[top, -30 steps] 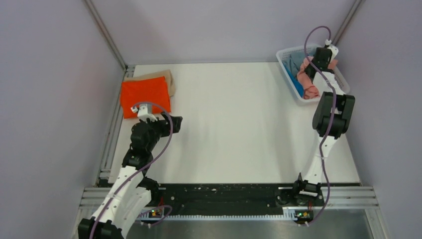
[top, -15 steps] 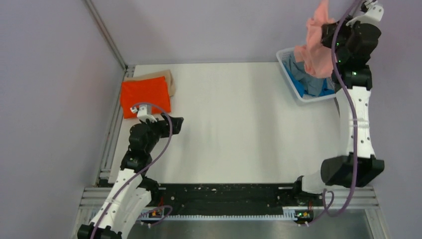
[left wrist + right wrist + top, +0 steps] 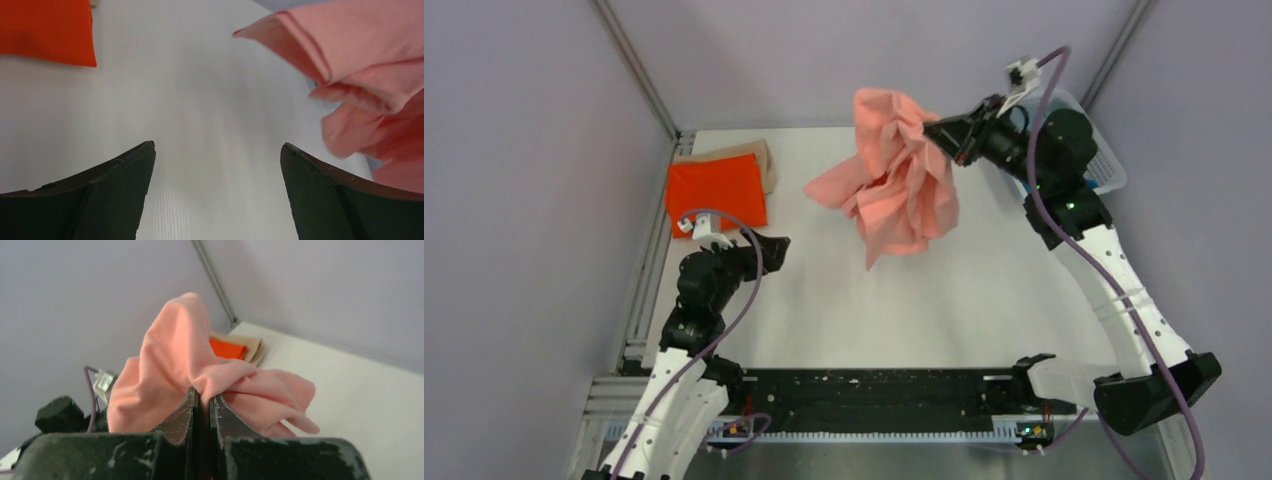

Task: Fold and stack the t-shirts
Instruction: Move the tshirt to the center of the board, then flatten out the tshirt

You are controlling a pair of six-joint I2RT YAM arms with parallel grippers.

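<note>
My right gripper [image 3: 936, 129] is shut on the salmon pink t-shirt [image 3: 894, 185] and holds it bunched and hanging in the air above the middle of the table. In the right wrist view the cloth [image 3: 190, 355] is pinched between the fingers [image 3: 182, 415]. The folded orange t-shirt [image 3: 716, 191] lies on the folded tan t-shirt [image 3: 752, 153] at the back left. My left gripper [image 3: 774, 245] is open and empty, low over the table in front of that stack. The pink t-shirt [image 3: 370, 65] and the orange t-shirt [image 3: 47, 30] show in the left wrist view. The grey and blue t-shirts are hidden.
The white mesh basket [image 3: 1106, 165] stands at the back right corner, mostly hidden behind my right arm. A metal rail [image 3: 646, 290] runs along the table's left edge. Grey walls close in the back and both sides.
My right arm has lifted the pink t-shirt out of the basket, up, then swung it left over the middle of the table. My left arm has barely moved.
</note>
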